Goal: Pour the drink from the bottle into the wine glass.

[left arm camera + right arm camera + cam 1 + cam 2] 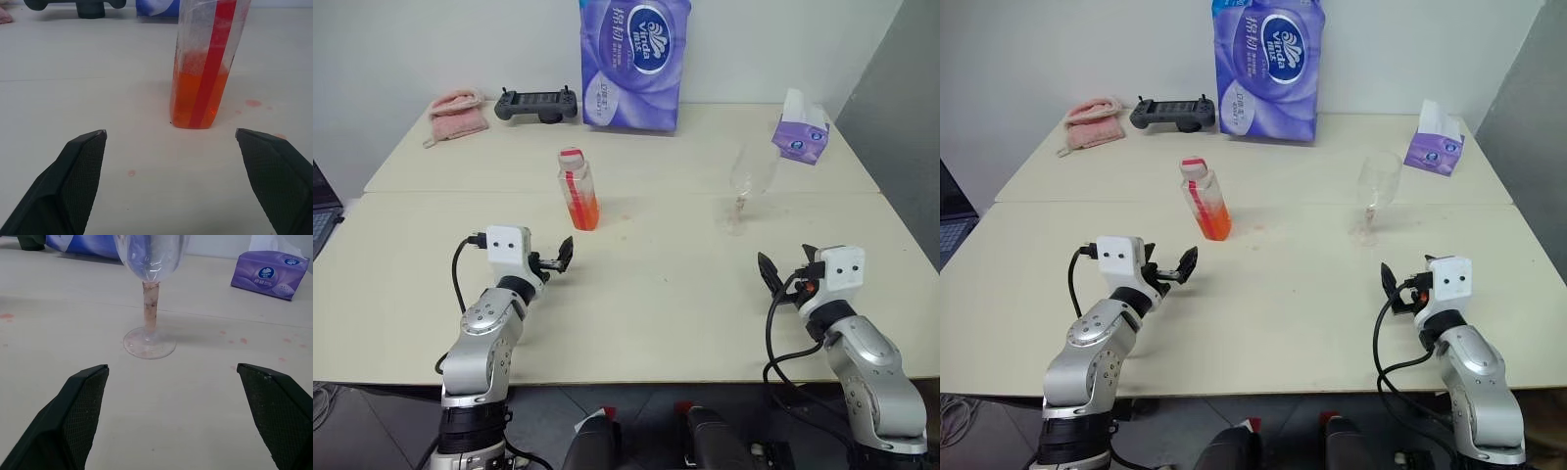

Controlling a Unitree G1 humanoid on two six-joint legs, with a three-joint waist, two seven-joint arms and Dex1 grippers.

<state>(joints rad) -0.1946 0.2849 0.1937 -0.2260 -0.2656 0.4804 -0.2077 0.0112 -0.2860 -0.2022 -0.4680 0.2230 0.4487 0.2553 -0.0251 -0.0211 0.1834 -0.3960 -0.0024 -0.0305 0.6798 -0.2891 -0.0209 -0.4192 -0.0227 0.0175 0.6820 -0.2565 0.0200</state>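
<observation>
Cream table (646,304) with bottle (578,190), wine glass (745,186), tissue packs, controller, pink cloth.

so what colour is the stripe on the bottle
Red, a vertical stripe down the bottle, over the orange drink; clearest in the left wrist view.

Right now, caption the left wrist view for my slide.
Open left gripper faces the capped bottle, its drink filling the lower part.

You see a matt, smooth cream table top (656,294) under a small clear plastic bottle (578,191) with a glossy red label strip. The clear stemmed wine glass (744,186) looks shiny, the black gripper fingers (73,181) finely textured. The pink cloth (457,113) looks soft and nubbly, the tall purple tissue pack (633,64) wrapped in glossy film.
</observation>
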